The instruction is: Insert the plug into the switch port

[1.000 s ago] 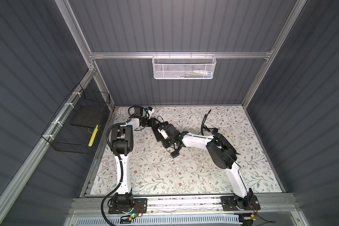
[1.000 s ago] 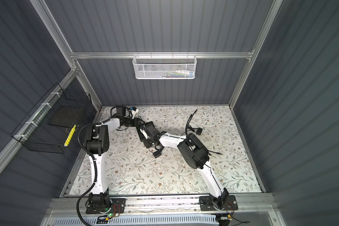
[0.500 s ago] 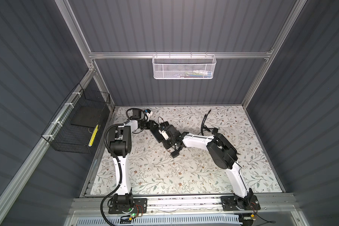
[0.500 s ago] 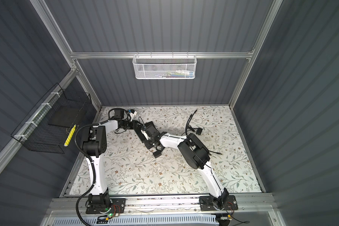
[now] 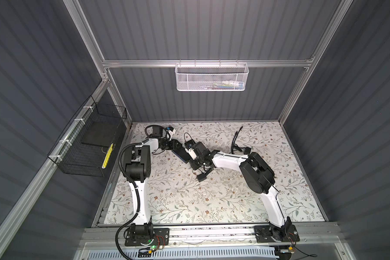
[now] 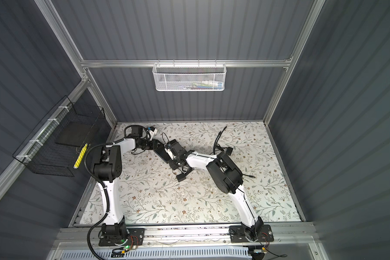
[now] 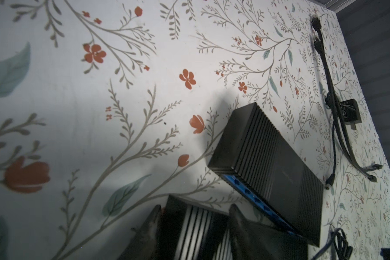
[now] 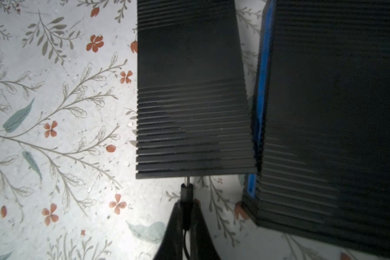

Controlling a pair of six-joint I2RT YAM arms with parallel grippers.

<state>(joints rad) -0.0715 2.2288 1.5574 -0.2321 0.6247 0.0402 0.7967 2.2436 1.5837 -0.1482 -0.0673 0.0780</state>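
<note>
Two flat black ribbed boxes lie side by side on the flowered mat. My left gripper [image 7: 195, 209] is shut on one black ribbed box [image 7: 189, 227], its fingers [image 7: 154, 221] against the box's long sides. The other box [image 7: 268, 157] lies free beside it and shows a blue long face [image 8: 262, 78]. My right gripper [image 8: 187, 203] is shut on the plug [image 8: 187, 193], a thin black barrel with a metal tip. That tip touches the near short end of the held box [image 8: 189, 90]. The switch port itself is hidden. In a top view both grippers meet at the boxes [image 5: 181, 153].
Black cables [image 7: 331, 90] and a small black adapter [image 7: 349, 111] lie on the mat beyond the boxes. Another adapter [image 5: 200, 177] sits near the right arm. A white mesh basket [image 5: 212, 77] hangs on the back wall, a black wire basket [image 5: 88, 144] on the left wall.
The left arm's elbow has shifted slightly to the left while its gripper stays on the box. The right arm has barely moved.
</note>
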